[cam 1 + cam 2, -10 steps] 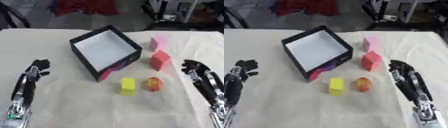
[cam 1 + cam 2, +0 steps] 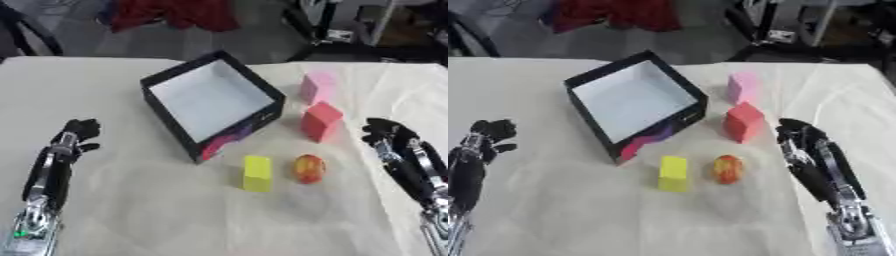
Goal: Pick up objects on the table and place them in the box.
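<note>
A black box (image 2: 273, 95) with a white inside stands open at the middle of the table, nothing in it. To its right lie a pink block (image 2: 318, 86) and a red block (image 2: 321, 121). In front of the box are a yellow block (image 2: 257, 173) and a small red-and-yellow round fruit (image 2: 308, 168). My right hand (image 2: 800, 139) hovers above the table right of the red block, fingers curled, holding nothing. My left hand (image 2: 76, 134) hovers at the left, well clear of the box, fingers curled and empty.
A cream cloth (image 2: 175, 220) covers the table. Beyond the far edge are red fabric (image 2: 175, 12), a dark chair (image 2: 22, 30) and black equipment legs (image 2: 328, 30). Open cloth lies in front of the blocks.
</note>
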Controlling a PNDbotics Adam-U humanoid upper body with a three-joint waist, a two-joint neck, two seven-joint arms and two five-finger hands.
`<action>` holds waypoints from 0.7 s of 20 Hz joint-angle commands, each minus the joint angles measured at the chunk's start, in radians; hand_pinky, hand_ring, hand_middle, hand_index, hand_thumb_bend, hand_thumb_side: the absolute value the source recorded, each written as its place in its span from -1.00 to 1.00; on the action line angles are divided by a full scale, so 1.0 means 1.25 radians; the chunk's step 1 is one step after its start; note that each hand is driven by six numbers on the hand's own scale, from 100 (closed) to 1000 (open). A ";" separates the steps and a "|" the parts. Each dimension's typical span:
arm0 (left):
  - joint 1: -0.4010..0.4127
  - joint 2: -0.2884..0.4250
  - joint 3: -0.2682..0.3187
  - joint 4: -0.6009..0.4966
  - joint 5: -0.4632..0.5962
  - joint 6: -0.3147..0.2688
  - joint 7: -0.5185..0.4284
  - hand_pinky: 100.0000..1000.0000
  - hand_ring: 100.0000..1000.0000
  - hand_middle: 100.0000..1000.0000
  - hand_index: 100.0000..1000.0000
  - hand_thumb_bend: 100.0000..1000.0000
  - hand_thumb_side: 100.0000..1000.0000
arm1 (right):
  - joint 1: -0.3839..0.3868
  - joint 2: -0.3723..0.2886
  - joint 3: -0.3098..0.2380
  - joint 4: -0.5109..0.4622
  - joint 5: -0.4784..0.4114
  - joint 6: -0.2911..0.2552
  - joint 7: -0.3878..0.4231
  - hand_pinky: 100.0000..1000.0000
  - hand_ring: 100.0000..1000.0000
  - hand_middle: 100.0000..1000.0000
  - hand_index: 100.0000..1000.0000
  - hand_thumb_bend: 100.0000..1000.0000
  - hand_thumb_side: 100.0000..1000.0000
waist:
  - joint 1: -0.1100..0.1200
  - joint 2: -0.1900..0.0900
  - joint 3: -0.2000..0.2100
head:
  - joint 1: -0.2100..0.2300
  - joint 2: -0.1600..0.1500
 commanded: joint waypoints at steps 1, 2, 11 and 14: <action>-0.009 0.008 -0.004 -0.011 0.000 -0.001 0.001 0.50 0.59 0.42 0.59 -0.88 1.00 | -0.017 -0.084 0.023 -0.009 0.013 -0.004 0.026 0.48 0.39 0.38 0.64 -1.00 0.44 | -0.003 -0.010 0.003 | -0.002 -0.001; -0.009 0.009 -0.005 -0.011 0.000 -0.001 0.000 0.50 0.59 0.42 0.59 -0.88 1.00 | -0.024 -0.105 0.034 -0.005 0.019 -0.004 0.037 0.48 0.40 0.39 0.65 -1.00 0.41 | -0.003 -0.010 0.004 | -0.002 -0.001; -0.009 0.011 -0.008 -0.010 -0.001 -0.001 -0.003 0.50 0.59 0.42 0.59 -0.88 1.00 | -0.108 -0.219 0.121 0.061 0.130 -0.014 0.129 0.53 0.45 0.44 0.71 -1.00 0.16 | -0.003 -0.007 0.009 | -0.004 -0.001; -0.009 0.011 -0.009 -0.010 -0.002 -0.001 -0.004 0.50 0.59 0.42 0.59 -0.88 1.00 | -0.137 -0.238 0.148 0.085 0.177 -0.026 0.158 0.56 0.48 0.47 0.74 -1.00 0.14 | -0.004 -0.005 0.011 | -0.006 -0.001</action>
